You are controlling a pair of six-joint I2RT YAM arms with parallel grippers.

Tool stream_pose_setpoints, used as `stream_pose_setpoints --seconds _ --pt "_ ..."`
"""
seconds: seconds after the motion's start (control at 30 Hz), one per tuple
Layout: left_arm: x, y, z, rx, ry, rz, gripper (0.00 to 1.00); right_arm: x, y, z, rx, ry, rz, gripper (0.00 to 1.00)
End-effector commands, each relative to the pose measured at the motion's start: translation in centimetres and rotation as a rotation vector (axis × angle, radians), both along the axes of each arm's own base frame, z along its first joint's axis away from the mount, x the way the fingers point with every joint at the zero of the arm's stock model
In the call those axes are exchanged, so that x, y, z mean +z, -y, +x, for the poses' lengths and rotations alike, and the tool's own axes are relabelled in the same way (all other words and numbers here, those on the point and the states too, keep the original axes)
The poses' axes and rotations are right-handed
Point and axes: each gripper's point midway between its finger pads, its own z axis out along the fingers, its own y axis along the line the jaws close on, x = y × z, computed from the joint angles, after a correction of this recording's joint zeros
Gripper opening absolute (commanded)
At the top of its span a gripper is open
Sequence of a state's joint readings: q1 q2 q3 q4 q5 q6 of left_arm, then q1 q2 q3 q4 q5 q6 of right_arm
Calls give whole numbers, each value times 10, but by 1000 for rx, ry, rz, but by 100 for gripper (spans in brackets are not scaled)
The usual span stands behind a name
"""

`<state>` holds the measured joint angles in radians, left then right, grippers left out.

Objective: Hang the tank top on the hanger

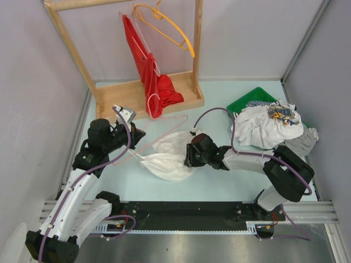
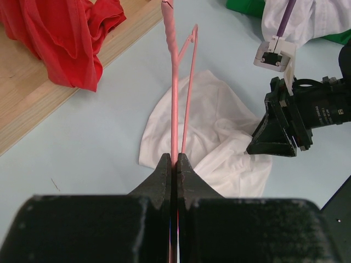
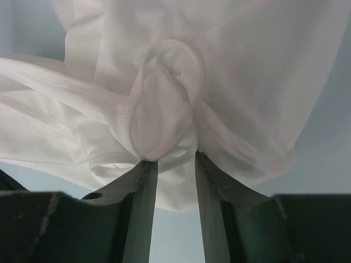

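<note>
The pale pink wire hanger is held up slanted above the table, and my left gripper is shut on its wire. The left wrist view shows the wire running away from the closed jaws over the tank top. The tank top is a crumpled white heap on the table between the arms. My right gripper is at its right edge. In the right wrist view its jaws are narrowly apart with bunched fabric and a strap loop at the tips, not pinched.
A wooden rack stands at the back with a red garment and an orange-yellow hanger on it. A heap of white-grey clothes lies over a green bin at the right.
</note>
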<state>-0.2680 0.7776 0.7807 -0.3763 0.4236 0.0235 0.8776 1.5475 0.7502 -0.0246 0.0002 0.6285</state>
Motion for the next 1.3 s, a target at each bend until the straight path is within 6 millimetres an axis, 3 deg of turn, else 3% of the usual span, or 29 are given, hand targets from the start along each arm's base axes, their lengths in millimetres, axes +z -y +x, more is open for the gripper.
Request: stream_pose_setpoints --seconds 0.0,0.23,0.37,0.47,0.5,0.57,0.67,1.0,1.27 --pt "11 1 0 -6 38 -26 0 1 -3 12 -39 21 12 38" --pt "11 2 0 -6 38 -26 0 0 -5 12 -39 16 20 39" --pt "11 1 0 -6 36 -26 0 -2 -8 11 -25 13 25 34" --pt "11 1 0 -6 38 -26 0 0 -9 12 -20 16 20 23" --pt "11 1 0 -5 38 -26 0 1 -8 12 -22 15 15 9" --pt "11 1 -1 -7 40 -24 0 4 -5 14 -33 24 0 0" --pt "12 2 -2 -14 43 -29 0 12 4 17 -45 41 -11 0" --pt "34 32 -35 -256 110 -127 0 38 78 58 -185 116 -62 0" --pt "40 43 -49 -349 131 -155 0 74 132 98 -300 214 -68 0"
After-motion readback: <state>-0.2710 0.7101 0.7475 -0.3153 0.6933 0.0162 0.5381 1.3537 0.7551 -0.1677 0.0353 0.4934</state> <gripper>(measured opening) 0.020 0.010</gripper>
